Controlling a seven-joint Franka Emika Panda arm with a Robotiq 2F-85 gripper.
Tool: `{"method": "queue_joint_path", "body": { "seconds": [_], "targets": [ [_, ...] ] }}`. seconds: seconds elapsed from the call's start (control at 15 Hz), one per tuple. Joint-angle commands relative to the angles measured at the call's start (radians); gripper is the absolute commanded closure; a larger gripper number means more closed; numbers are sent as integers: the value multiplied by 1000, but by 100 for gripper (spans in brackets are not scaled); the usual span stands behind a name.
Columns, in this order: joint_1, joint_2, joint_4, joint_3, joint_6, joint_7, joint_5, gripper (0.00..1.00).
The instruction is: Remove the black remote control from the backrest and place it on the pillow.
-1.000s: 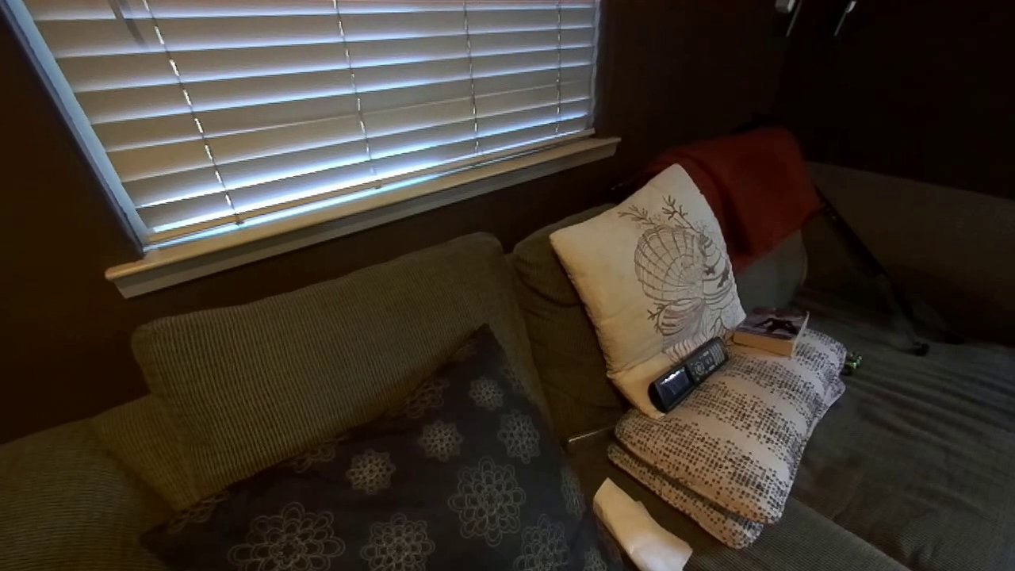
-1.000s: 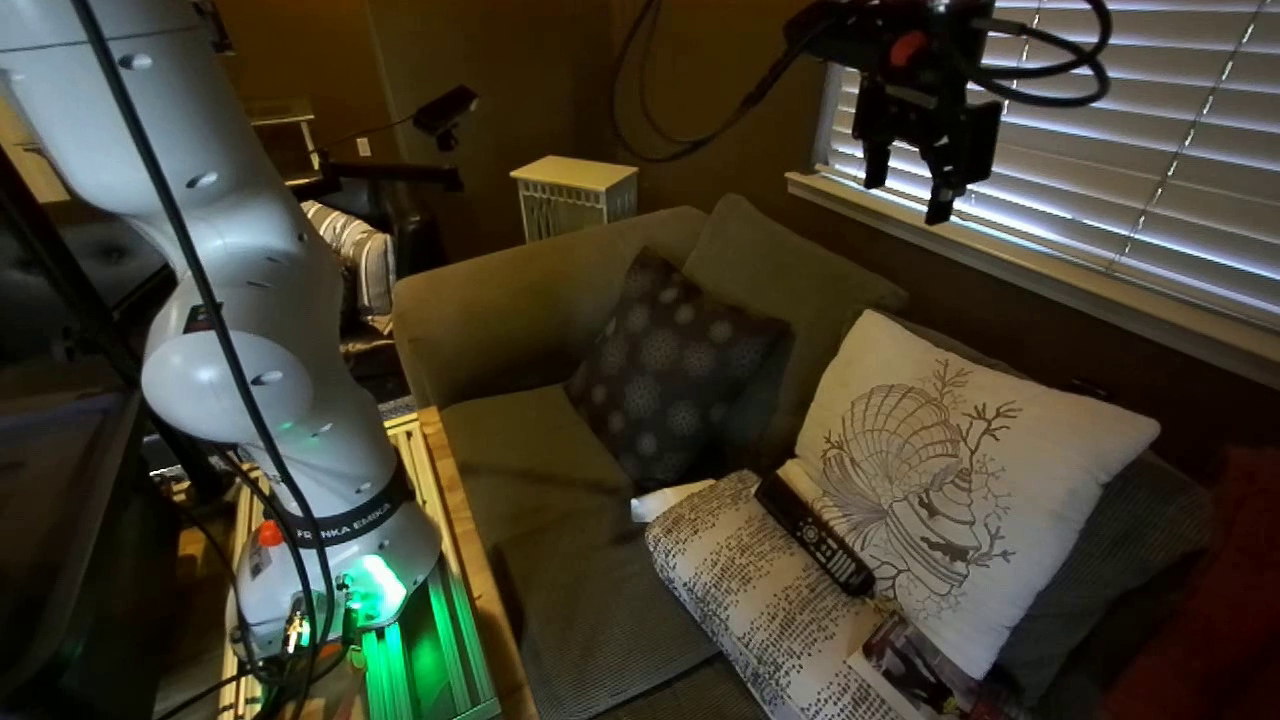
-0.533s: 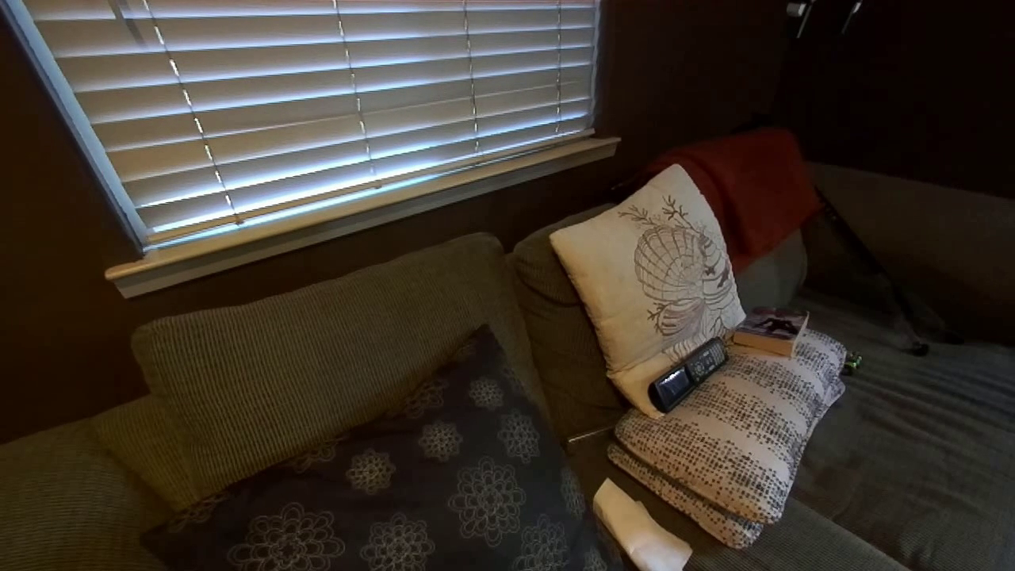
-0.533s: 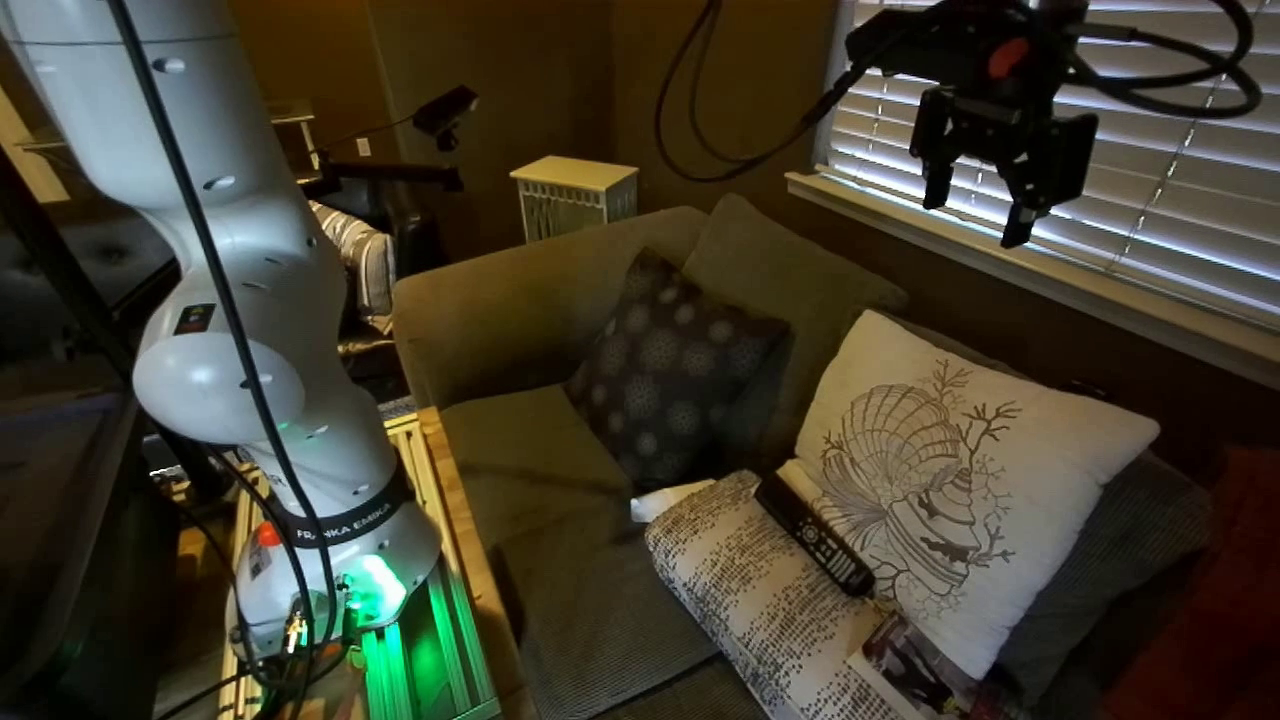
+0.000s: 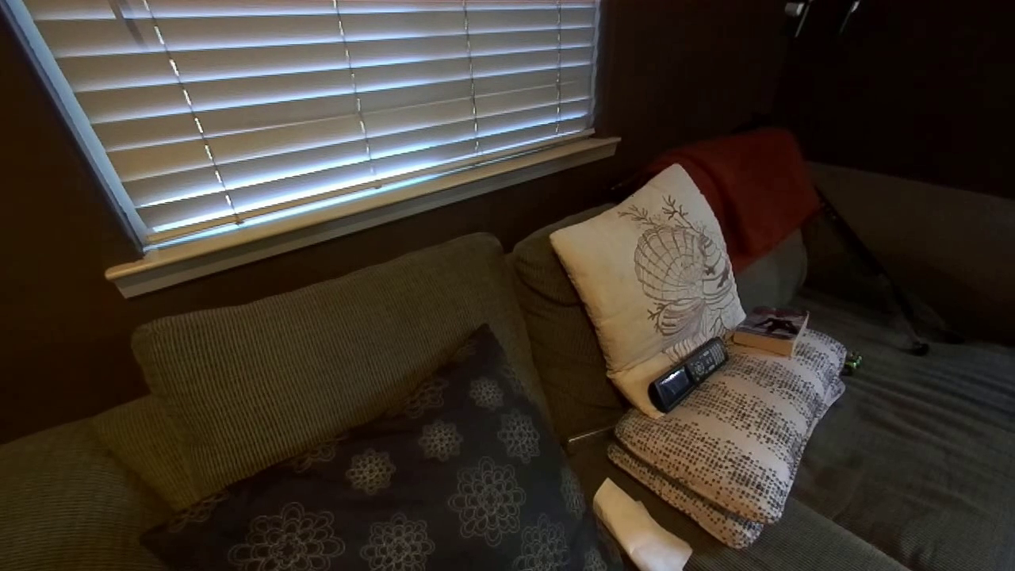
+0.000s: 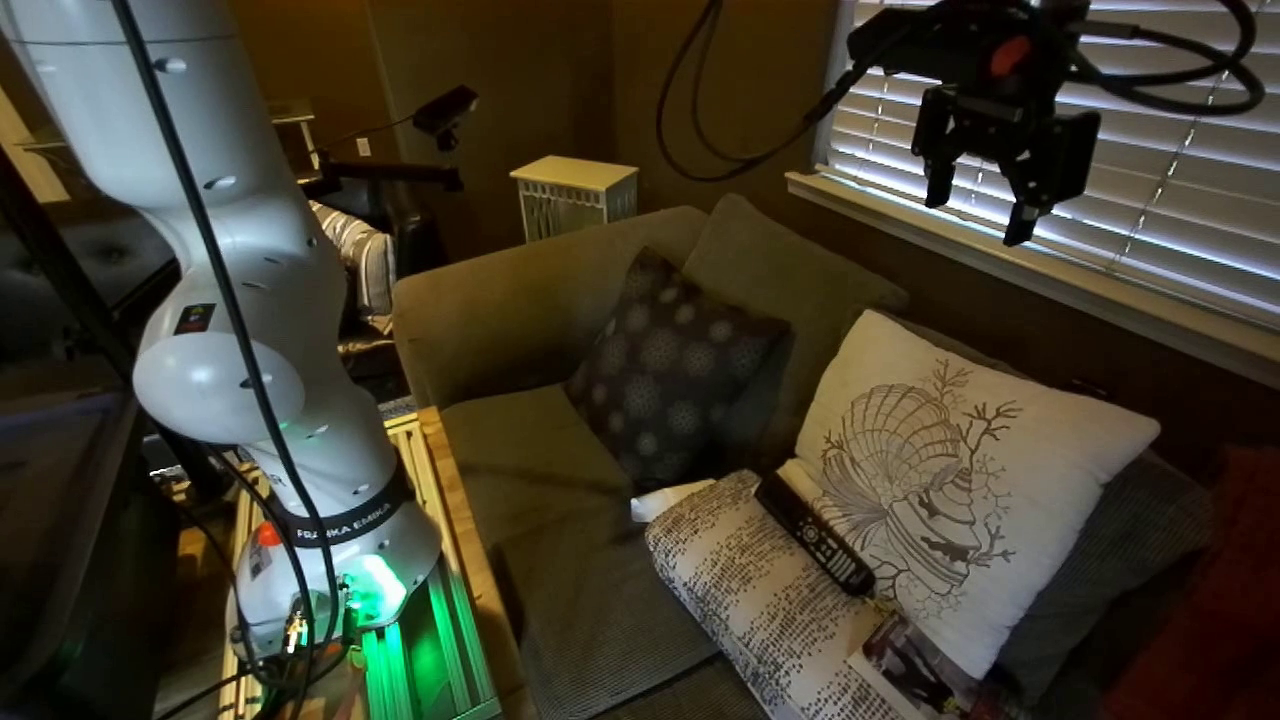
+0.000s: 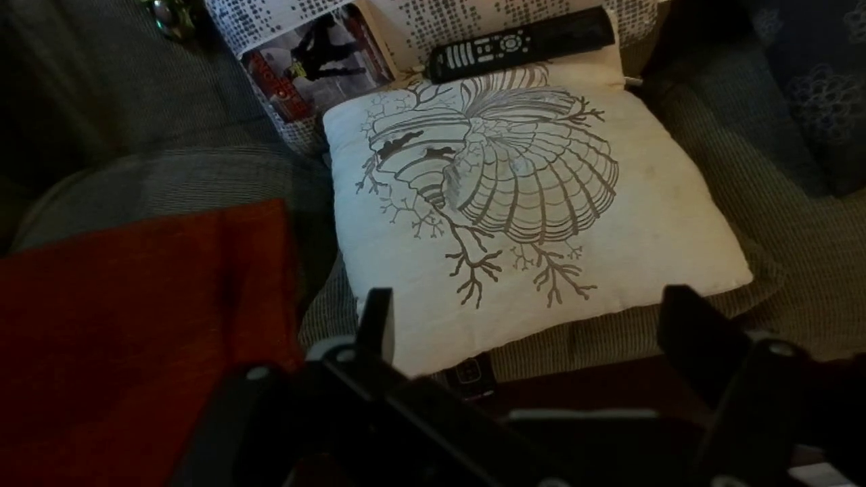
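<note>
Small black rectangular remote control (image 7: 471, 377) sits atop olive-brown fabric backrest (image 7: 582, 348); black two-finger gripper (image 6: 979, 214) is nearer than a second ago, jaws spread wide, nothing held, so likely lining up the pick

Lighting dim overall; daylight in bright bands through window blinds (image 5: 317, 127). Green glow at robot base (image 6: 365, 545); small glare on long remote (image 5: 688, 375). Backrest (image 5: 333, 365) half-shaded; sofa (image 5: 912, 428) darkest at its far corner.
</note>
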Motion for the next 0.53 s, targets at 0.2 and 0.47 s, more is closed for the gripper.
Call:
{"method": "queue_joint_path", "body": {
  "seconds": [0.2,0.47],
  "targets": [
    [-30,91,127,-7,9,-101,-17,0],
    [-57,208,285,0,-65,-239,-10,0]
  ]
}}
